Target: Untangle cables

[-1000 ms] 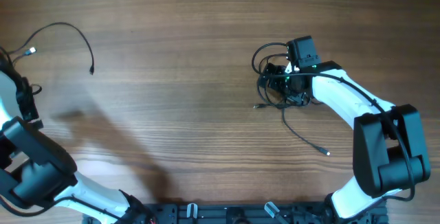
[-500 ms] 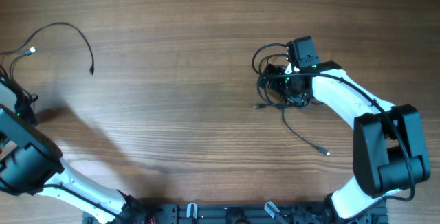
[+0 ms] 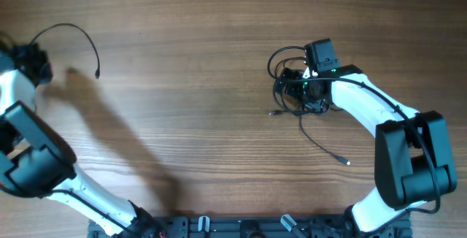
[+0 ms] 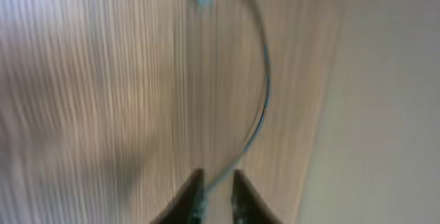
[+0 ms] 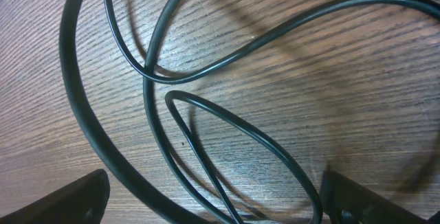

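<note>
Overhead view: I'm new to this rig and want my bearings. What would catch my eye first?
The dark tangle of cables lies right of centre on the wooden table, with the right hand spread open over it. Far left, a single cable curves alone, and the left hand pinches it by the table's edge.

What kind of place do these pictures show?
Probably a robotics lab or test bench. A left arm and a right arm stand at one edge of a wood-grain table, and thin black cables are laid out on it: a tangled bunch and one loose cable.
</note>
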Motion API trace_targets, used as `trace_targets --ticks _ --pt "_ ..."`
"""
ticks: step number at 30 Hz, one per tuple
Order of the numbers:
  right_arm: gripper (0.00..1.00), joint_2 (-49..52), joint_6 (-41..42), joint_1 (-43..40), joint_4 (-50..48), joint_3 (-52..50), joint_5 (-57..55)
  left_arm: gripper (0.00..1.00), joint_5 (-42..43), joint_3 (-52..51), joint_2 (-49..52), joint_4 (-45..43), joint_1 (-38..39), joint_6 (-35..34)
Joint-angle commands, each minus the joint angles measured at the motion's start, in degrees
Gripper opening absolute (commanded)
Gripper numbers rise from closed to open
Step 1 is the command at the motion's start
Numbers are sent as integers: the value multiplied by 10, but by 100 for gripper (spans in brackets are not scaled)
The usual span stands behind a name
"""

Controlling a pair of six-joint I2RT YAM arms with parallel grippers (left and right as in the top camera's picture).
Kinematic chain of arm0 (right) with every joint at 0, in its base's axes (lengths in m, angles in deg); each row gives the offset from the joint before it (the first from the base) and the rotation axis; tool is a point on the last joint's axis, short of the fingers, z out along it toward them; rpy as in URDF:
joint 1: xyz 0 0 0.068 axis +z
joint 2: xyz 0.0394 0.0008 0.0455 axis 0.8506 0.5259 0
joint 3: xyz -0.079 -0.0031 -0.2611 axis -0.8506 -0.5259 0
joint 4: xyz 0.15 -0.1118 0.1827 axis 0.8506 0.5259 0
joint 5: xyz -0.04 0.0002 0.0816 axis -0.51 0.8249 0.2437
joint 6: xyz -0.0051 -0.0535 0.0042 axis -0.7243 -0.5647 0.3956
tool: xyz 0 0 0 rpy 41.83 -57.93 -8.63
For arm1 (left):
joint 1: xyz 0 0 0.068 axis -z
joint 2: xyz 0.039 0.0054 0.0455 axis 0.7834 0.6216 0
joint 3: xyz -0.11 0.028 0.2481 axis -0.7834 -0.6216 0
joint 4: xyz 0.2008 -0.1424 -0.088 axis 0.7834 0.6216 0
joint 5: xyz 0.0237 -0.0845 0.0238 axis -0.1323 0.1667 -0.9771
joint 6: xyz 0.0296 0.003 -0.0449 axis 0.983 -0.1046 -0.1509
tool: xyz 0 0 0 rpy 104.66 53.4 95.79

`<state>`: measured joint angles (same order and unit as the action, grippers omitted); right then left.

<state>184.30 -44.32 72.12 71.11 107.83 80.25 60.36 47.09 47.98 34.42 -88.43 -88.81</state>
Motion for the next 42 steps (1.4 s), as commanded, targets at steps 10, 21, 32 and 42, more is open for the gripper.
trace_targets --ticks 10,21,32,42 --pt "100 -13 6 2 -1 -4 -34 100 -370 15 -43 204 17 -103" --pt "100 -13 6 2 -2 -4 -42 99 -390 14 18 270 -60 -200" --pt "100 -10 7 2 -5 -4 -42 7 -381 14 54 200 -61 -194" --pt "100 -10 6 2 -9 -4 -42 4 -219 37 48 -5 33 -73"
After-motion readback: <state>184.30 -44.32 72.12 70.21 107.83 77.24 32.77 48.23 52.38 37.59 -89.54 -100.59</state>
